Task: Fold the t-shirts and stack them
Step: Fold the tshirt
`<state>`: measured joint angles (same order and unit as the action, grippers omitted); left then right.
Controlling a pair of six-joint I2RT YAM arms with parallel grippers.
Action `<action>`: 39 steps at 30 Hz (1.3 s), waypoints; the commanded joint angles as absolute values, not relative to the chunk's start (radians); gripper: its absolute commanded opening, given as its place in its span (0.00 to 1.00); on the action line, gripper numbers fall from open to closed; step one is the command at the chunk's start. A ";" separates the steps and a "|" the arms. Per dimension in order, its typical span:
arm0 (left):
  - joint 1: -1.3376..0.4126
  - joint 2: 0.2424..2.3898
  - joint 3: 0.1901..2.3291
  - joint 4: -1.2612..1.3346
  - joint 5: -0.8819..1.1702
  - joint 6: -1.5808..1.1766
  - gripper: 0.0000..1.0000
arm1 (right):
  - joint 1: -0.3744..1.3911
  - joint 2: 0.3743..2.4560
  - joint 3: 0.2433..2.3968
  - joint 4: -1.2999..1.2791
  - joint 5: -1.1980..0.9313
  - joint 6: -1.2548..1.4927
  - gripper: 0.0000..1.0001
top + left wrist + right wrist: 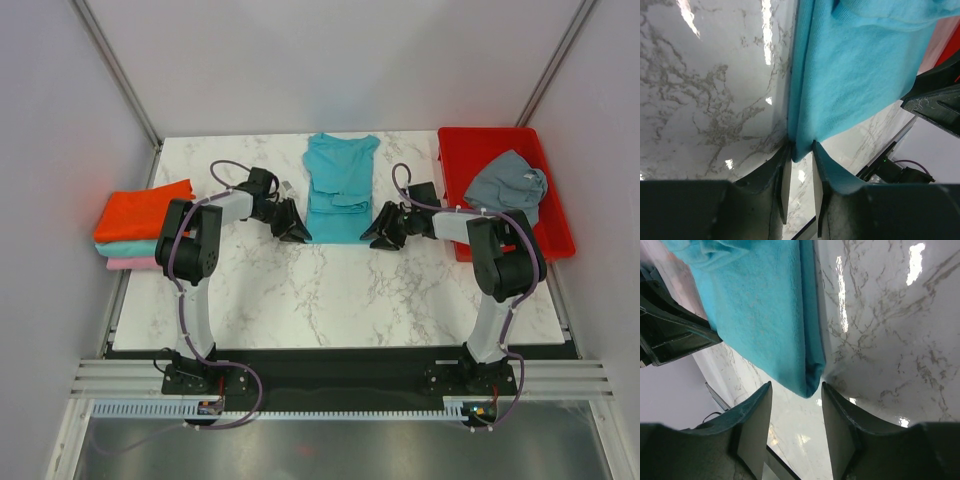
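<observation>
A turquoise t-shirt [338,190], folded lengthwise, lies at the middle back of the marble table [330,300]. My left gripper [294,232] is at its near-left corner. In the left wrist view the jaws [801,148] are closing, now at a narrow gap, with the corner of the shirt [855,75] between the tips but not yet gripped. My right gripper [379,237] is at the near-right corner. In the right wrist view it [796,384] is open, with the shirt's corner [760,305] lying between the tips and touching neither finger.
A slate grey t-shirt [507,184] lies crumpled in a red tray [552,238] at the back right. A stack of folded orange-red, teal and pink shirts [138,226] sits at the table's left edge. White walls close in the sides and back.
</observation>
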<state>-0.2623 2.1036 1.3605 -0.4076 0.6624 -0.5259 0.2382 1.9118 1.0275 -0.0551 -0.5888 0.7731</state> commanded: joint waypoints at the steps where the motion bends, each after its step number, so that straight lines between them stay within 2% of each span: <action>1: -0.265 2.117 1.344 -0.382 0.672 -0.549 0.29 | 0.239 1.916 1.012 -0.055 -0.552 0.761 0.52; 8: -0.271 2.114 1.339 -0.377 0.680 -0.552 0.24 | 0.242 1.930 1.005 -0.017 -0.568 0.775 0.44; 16: -0.279 2.105 1.332 -0.379 0.673 -0.548 0.20 | 0.242 1.974 1.045 -0.008 -0.557 0.769 0.44; 19: -0.282 2.095 1.325 -0.376 0.672 -0.548 0.14 | 0.241 1.983 1.065 -0.008 -0.554 0.753 0.32; 20: -0.287 2.085 1.324 -0.376 0.672 -0.548 0.10 | 0.239 1.980 1.071 -0.009 -0.555 0.750 0.13; 22: -0.290 2.069 1.316 -0.373 0.673 -0.549 0.02 | 0.232 1.956 1.072 -0.014 -0.555 0.744 0.05; 23: -0.291 2.059 1.312 -0.371 0.673 -0.552 0.02 | 0.227 1.942 1.072 -0.017 -0.557 0.741 0.00; 39: -0.313 1.586 1.217 -0.420 0.658 -0.554 0.02 | 0.210 1.456 1.049 -0.218 -0.526 0.634 0.00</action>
<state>-0.3119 1.6588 1.2598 -0.3874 0.6563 -0.5495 0.2131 1.5059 1.0348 -0.1444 -0.5438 0.6807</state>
